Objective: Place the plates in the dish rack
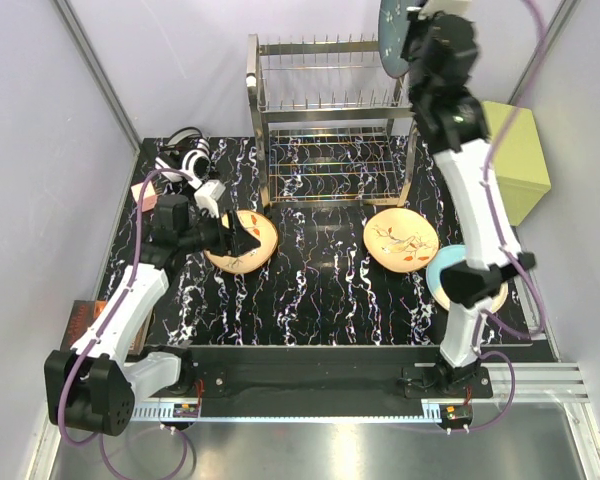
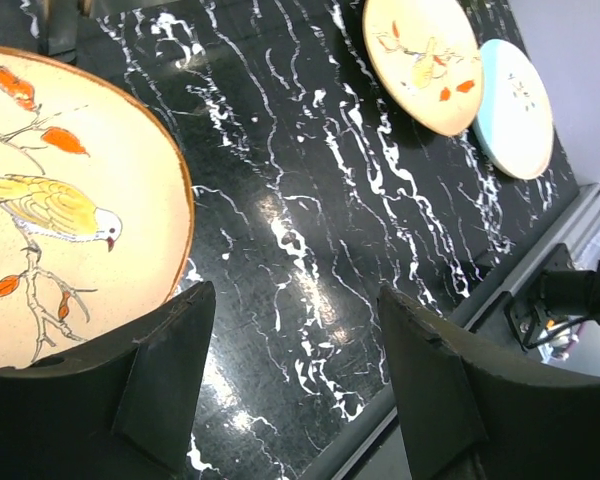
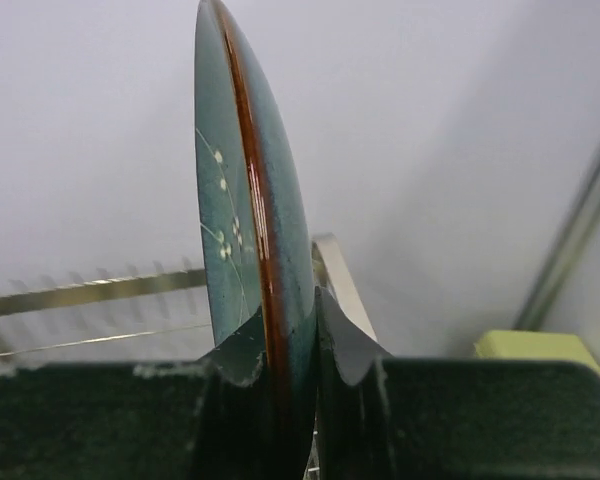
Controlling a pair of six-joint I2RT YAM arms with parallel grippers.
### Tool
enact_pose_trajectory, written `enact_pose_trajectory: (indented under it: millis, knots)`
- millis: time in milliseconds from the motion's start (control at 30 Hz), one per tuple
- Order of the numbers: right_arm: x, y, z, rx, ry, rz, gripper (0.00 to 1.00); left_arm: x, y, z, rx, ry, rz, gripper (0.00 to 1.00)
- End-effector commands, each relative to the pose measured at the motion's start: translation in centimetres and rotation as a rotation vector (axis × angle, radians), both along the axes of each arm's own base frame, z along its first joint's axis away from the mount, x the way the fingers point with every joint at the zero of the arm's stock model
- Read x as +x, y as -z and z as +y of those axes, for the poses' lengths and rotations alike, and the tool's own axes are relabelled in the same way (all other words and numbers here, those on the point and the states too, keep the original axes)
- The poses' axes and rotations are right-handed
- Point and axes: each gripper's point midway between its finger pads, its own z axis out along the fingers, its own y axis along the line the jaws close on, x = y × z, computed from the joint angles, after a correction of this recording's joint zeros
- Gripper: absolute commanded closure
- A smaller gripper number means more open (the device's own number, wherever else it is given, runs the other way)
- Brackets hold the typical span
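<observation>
We record right gripper (image 3: 280,345) pinching teal plate (image 3: 245,200), upright, edge-on, above dish rack (image 1: 330,110), 1 o'clock in top view. Left wrist view alone confirms left gripper (image 2: 292,315) spread at bird-painted orange plate (image 2: 70,200) edge. Second orange plate (image 1: 400,240) and cream plate (image 1: 438,272) flat on tabletop (image 1: 320,290), toward 3 o'clock.

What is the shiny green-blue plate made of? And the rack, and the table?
The teal plate looks like glazed ceramic: it is glossy, with a brown rim line and painted white dots. The rack seems to be metal wire, bright and shiny. The table is glossy black with white veins; stone or print, I cannot tell.
</observation>
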Motion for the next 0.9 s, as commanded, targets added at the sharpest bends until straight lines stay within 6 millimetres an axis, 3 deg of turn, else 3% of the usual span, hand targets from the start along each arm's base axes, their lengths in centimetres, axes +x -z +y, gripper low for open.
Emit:
enact_pose_trajectory:
  millis: [0,267,533,867]
  knots:
    - [-1.3,-5.5,-3.4,0.095,0.203,-0.217,1.00,1.4,-0.6,0.7,0.024,-0.057,-0.059,0.30]
    - [1.1,-4.5,-2.6,-0.002,0.236,-0.229,1.00,1.6,-0.1,0.6,0.010,-0.067,-0.050,0.30]
    - [0.8,-6.1,-2.5,-0.063,0.247,-0.302,1.00,1.2,0.9,0.1,-0.026,-0.052,-0.023,0.29]
    - [1.9,-4.5,-2.5,-0.150,0.235,-0.228,1.00,1.6,0.4,-0.3,-0.046,-0.041,-0.027,0.28]
